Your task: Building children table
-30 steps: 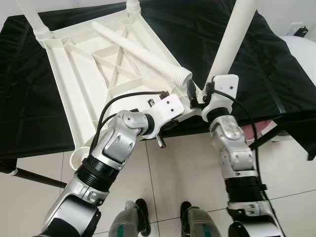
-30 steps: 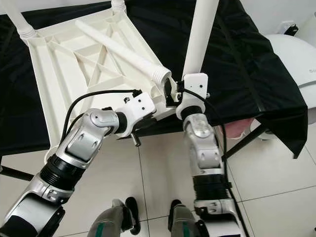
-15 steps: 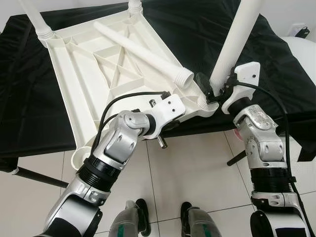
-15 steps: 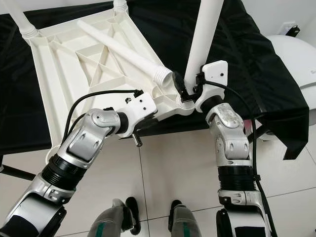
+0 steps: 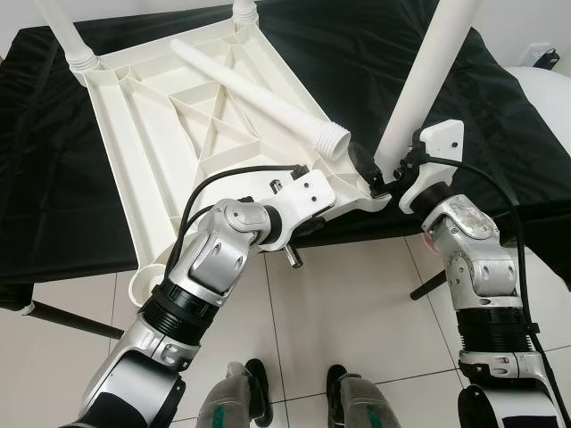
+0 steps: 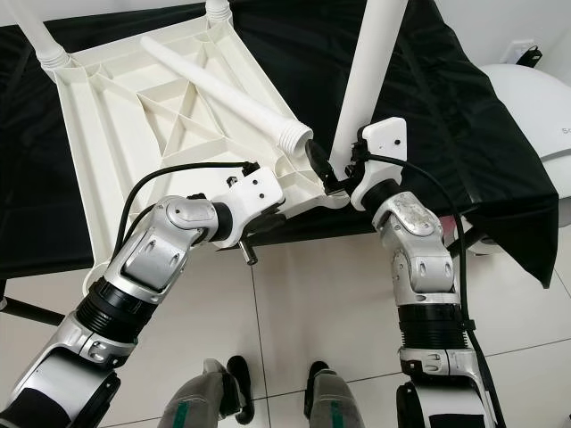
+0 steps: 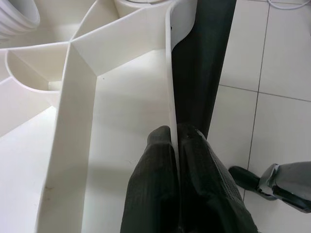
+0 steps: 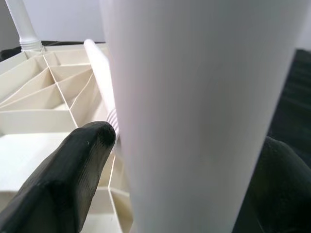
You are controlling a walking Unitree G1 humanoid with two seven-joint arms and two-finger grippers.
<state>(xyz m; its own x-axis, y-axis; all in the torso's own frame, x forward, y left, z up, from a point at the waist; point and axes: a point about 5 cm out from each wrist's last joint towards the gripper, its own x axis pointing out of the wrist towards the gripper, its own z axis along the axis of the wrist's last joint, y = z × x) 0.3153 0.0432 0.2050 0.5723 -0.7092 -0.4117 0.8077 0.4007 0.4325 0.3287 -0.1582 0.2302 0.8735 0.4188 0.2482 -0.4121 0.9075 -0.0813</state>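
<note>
A white plastic table top (image 5: 134,134) lies upside down on a black-covered table. Two legs stand screwed in at its far corners (image 5: 64,40) (image 5: 241,9). A loose leg (image 5: 254,89) lies across its ribbed underside. A fourth leg (image 5: 428,80) stands upright in the near right corner socket. My right gripper (image 5: 385,165) is open around this leg's base, one black finger (image 8: 87,160) on each side. My left gripper (image 7: 173,133) is shut on the table top's near rim (image 7: 170,73), pinching the thin wall.
The black cloth (image 5: 45,178) hangs over the table's front edge. A white rounded object (image 6: 535,98) stands at the right. A dark frame leg (image 5: 71,319) slants over the tiled floor at lower left. My feet (image 5: 294,401) stand close to the table.
My right gripper has swung from below the upright leg round to its right side, the wrist turning, and is open around the base. The left arm has not moved.
</note>
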